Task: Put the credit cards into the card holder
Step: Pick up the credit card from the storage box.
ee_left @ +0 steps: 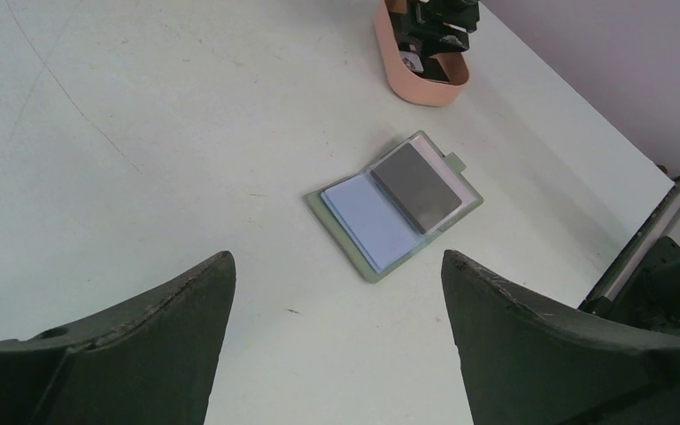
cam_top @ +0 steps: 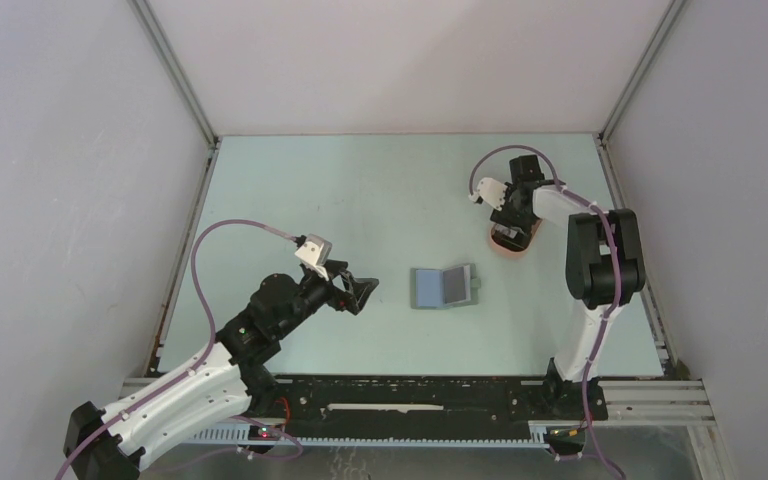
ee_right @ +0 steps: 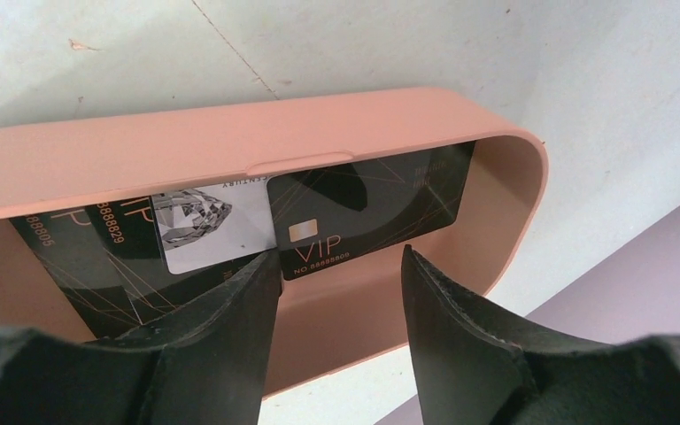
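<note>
**Right claw (ee_right: 338,266) spread inside the pink tray, left claw (ee_left: 336,336) wide over the bench**

The right claw reaches down into the salmon-pink oval tray (ee_right: 257,133), which stands far right on the bench (cam_top: 360,190). Its two fingers stand apart with nothing pinched between them. Their tips sit at the lower edge of a black VIP card (ee_right: 372,208), and the tray's inner wall shows in the gap.

The credit cards (ee_right: 230,221) are all in that tray. The black VIP card with a gold chip is toward the rounded end. Just beside it is a silvery card (ee_right: 208,226) printed with a diamond. A second black card (ee_right: 80,257) with orange numbers is on the other side, partly covered by the silvery one.

The left claw hangs above the bench at centre-left, spread wide and carrying nothing. It points toward the card holder (ee_left: 394,205) but is well apart from it.

The card holder lies opened flat near the middle of the bench, between the two arms and apart from the tray. One half shows a pale blue rectangle and the other a dark grey one. Whether these are cards or pocket faces cannot be told. A small tab sticks out from the edge of the grey half.
</note>
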Robot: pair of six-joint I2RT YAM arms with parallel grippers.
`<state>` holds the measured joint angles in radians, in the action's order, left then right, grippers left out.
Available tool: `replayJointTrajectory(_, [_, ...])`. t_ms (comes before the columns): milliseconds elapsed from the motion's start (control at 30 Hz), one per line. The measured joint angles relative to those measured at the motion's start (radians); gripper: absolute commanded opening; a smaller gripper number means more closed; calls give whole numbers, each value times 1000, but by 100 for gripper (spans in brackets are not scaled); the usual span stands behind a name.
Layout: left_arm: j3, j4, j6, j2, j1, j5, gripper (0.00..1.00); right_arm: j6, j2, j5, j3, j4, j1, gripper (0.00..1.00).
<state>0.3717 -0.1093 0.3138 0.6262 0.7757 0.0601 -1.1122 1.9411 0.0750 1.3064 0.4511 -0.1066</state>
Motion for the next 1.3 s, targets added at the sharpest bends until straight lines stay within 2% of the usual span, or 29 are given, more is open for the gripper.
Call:
replayJointTrajectory(400, [0,0,0,6,0,0,91,-1,-66,-24,-102,-121,3,57])
replayJointTrajectory(1067, [0,0,0,6,0,0,91,0,-156,-39,-114,-170,16,54])
replayJointTrajectory(1300, [0,0,0,6,0,0,91,7,-156,-27,-114,-200,22,49])
